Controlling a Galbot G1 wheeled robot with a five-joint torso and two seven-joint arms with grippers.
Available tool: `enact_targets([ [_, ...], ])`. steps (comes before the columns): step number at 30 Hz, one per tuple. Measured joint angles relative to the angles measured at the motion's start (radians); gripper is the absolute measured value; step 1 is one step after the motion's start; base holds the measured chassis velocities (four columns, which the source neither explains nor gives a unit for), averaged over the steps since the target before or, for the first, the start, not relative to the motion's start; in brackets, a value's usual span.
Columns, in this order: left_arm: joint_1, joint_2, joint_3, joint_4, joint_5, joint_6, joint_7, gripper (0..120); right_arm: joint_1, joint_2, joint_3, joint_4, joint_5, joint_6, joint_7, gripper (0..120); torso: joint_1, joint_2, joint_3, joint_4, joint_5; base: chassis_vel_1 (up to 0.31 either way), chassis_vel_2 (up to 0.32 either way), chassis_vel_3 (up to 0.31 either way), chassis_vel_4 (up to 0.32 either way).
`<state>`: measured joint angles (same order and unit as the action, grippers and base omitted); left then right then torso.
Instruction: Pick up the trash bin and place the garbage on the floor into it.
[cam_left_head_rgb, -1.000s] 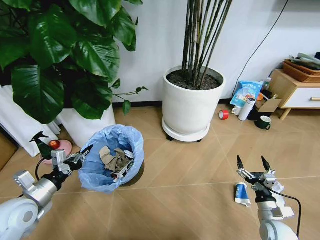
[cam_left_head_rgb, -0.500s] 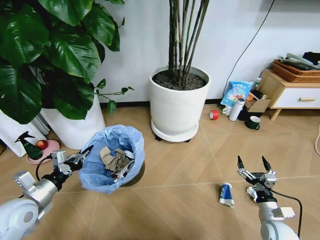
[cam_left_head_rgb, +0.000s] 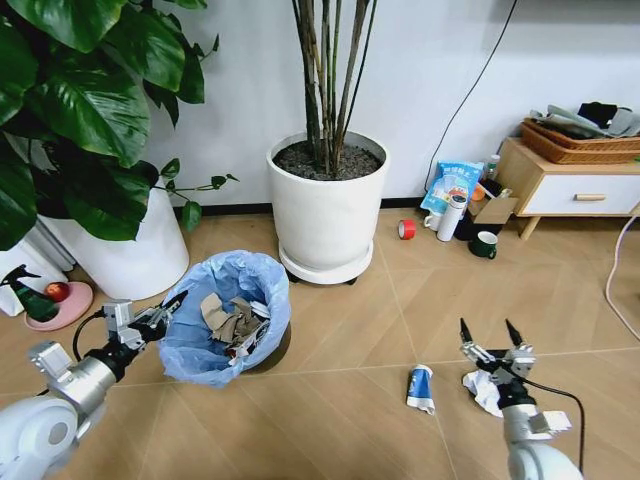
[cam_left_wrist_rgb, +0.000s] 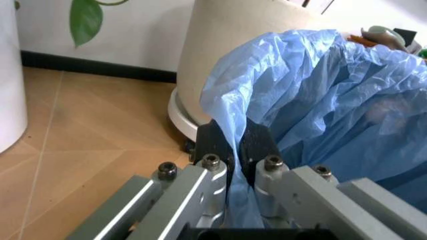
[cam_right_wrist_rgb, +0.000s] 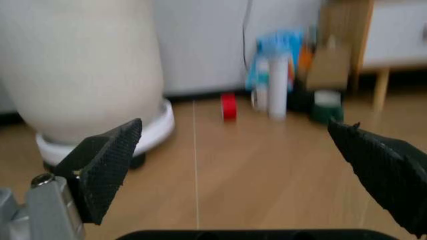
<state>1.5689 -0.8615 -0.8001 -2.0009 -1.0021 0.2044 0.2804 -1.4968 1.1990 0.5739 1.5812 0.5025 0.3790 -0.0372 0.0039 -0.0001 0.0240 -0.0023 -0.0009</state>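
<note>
I am looking down at a tan herringbone floor (cam_left_head_rgb: 360, 300) with a white wall behind it, two big white plant pots (cam_left_head_rgb: 328, 205) along the wall and a low cabinet (cam_left_head_rgb: 570, 185) off to the right. A red tape roll (cam_left_head_rgb: 406, 229), a bottle (cam_left_head_rgb: 451, 216) and a mug (cam_left_head_rgb: 485, 244) sit near the cabinet.

My left gripper (cam_left_head_rgb: 165, 312) is at the lower left, its fingers (cam_left_wrist_rgb: 220, 142) pinched tight on the rim of the trash bin (cam_left_head_rgb: 232, 318); the wrist view shows the light-blue bag squeezed between the two black pads. The bin stands tilted toward me, with crumpled brown and white paper already inside.

My right gripper (cam_left_head_rgb: 491, 337) hangs low at the lower right with its fingers spread wide and nothing between them. Just beneath it on the floor lies a crumpled white paper (cam_left_head_rgb: 483, 389), and a blue-white wrapper (cam_left_head_rgb: 421, 387) lies just to the left of that, well apart from the bin.
</note>
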Motion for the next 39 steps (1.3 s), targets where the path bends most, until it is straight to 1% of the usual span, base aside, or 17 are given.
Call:
enact_targets([
  [1, 0.0, 0.002, 0.001, 0.001, 0.0, 0.0, -0.001, 0, 0.009, -0.017, -0.042, -0.015, 0.022, -0.047, 0.044, 100, 0.0, 0.0, 0.0, 0.0002, -0.0003, 0.047, 0.053, -0.023, -0.055],
  [3, 0.0, 0.003, 0.001, 0.001, -0.001, 0.001, -0.002, 0, 0.012, -0.022, -0.056, -0.022, 0.026, -0.063, 0.057, 100, 0.0, 0.0, 0.0, 0.0002, -0.0005, 0.047, 0.034, -0.023, -0.055],
  [5, 0.0, 0.01, 0.001, 0.001, -0.002, 0.002, -0.008, 0, 0.031, -0.031, -0.12, -0.06, 0.035, -0.144, 0.118, 100, 0.0, 0.0, 0.0, 0.0002, 0.0003, 0.0, 0.0, 0.0, 0.0],
  [7, 0.0, 0.011, 0.001, 0.001, -0.003, 0.002, -0.009, 0, 0.034, -0.031, -0.132, -0.065, 0.038, -0.158, 0.127, 100, 0.0, 0.0, 0.0, 0.0003, 0.0002, 0.0, 0.0, 0.0, 0.0],
  [9, 0.002, 0.021, -0.005, 0.0, -0.01, 0.004, -0.016, 0, 0.056, -0.022, -0.178, -0.102, 0.039, -0.209, 0.168, 100, 0.0, 0.0, 0.0, 0.0001, 0.0005, 0.0, 0.0, 0.0, 0.0],
  [15, 0.004, 0.03, -0.01, 0.0, -0.016, 0.006, -0.02, 0, 0.079, -0.015, -0.198, -0.132, 0.043, -0.247, 0.189, 100, 0.0, 0.0, 0.0, 0.0, 0.0, 0.0, 0.0, 0.0, 0.0],
  [23, -0.007, 0.044, -0.011, 0.003, -0.027, 0.009, -0.031, 0, 0.127, -0.024, -0.263, -0.17, 0.126, -0.344, 0.236, 100, 0.0, 0.0, 0.0, 0.0, 0.0002, 0.0, 0.0, 0.0, 0.0],
  [25, -0.007, 0.044, -0.011, 0.004, -0.027, 0.009, -0.031, 0, 0.137, -0.026, -0.271, -0.175, 0.144, -0.363, 0.247, 97, 0.0, 0.0, 0.0, 0.0001, 0.0002, 0.0, 0.0, 0.0, 0.0],
  [28, -0.005, 0.044, -0.011, 0.005, -0.028, 0.009, -0.032, 0, 0.152, -0.032, -0.289, -0.188, 0.176, -0.381, 0.254, 86, 0.0, 0.0, 0.0, 0.0001, 0.0001, 0.0, 0.0, 0.0, 0.0],
  [29, -0.005, 0.044, -0.011, 0.005, -0.028, 0.009, -0.032, 0, 0.152, -0.032, -0.289, -0.188, 0.176, -0.381, 0.254, 86, 0.0, 0.0, 0.0, 0.0001, 0.0001, 0.0, 0.0, 0.0, 0.0],
  [30, -0.004, 0.044, -0.012, 0.005, -0.028, 0.009, -0.032, 0, 0.157, -0.034, -0.295, -0.193, 0.185, -0.385, 0.254, 79, 0.0, 0.0, 0.0, 0.0001, 0.0001, 0.0, 0.0, 0.0, 0.0],
  [31, -0.004, 0.044, -0.012, 0.005, -0.028, 0.009, -0.032, 0, 0.159, -0.035, -0.297, -0.195, 0.186, -0.385, 0.254, 77, 0.0, 0.0, 0.0, 0.0, 0.0002, 0.0, 0.0, 0.0, 0.0],
  [32, -0.003, 0.044, -0.013, 0.005, -0.028, 0.009, -0.031, 0, 0.163, -0.036, -0.301, -0.2, 0.187, -0.386, 0.254, 72, 0.0, 0.0, 0.0, 0.0, 0.0002, 0.0, 0.0, 0.0, 0.0],
  [33, -0.003, 0.044, -0.013, 0.005, -0.028, 0.009, -0.031, 0, 0.163, -0.036, -0.301, -0.2, 0.187, -0.386, 0.254, 72, 0.0, 0.0, 0.0, 0.0, 0.0002, 0.0, 0.0, 0.0, 0.0],
  [36, 0.0, 0.046, -0.018, 0.005, -0.029, 0.009, -0.031, 0, 0.173, -0.041, -0.315, -0.209, 0.191, -0.396, 0.256, 55, 0.0, 0.0, 0.0, 0.0, 0.0001, 0.0, 0.0, 0.0, 0.0],
  [37, 0.0, 0.046, -0.018, 0.005, -0.029, 0.009, -0.031, 0, 0.173, -0.041, -0.315, -0.209, 0.191, -0.396, 0.256, 55, 0.0, 0.0, 0.0, 0.0, 0.0001, 0.0, 0.0, 0.0, 0.0],
  [39, 0.0, 0.047, -0.018, 0.005, -0.029, 0.009, -0.031, 0, 0.177, -0.041, -0.317, -0.212, 0.19, -0.402, 0.262, 46, 0.0, 0.0, 0.0, 0.0001, 0.0002, 0.0, 0.0, 0.0, 0.0],
])
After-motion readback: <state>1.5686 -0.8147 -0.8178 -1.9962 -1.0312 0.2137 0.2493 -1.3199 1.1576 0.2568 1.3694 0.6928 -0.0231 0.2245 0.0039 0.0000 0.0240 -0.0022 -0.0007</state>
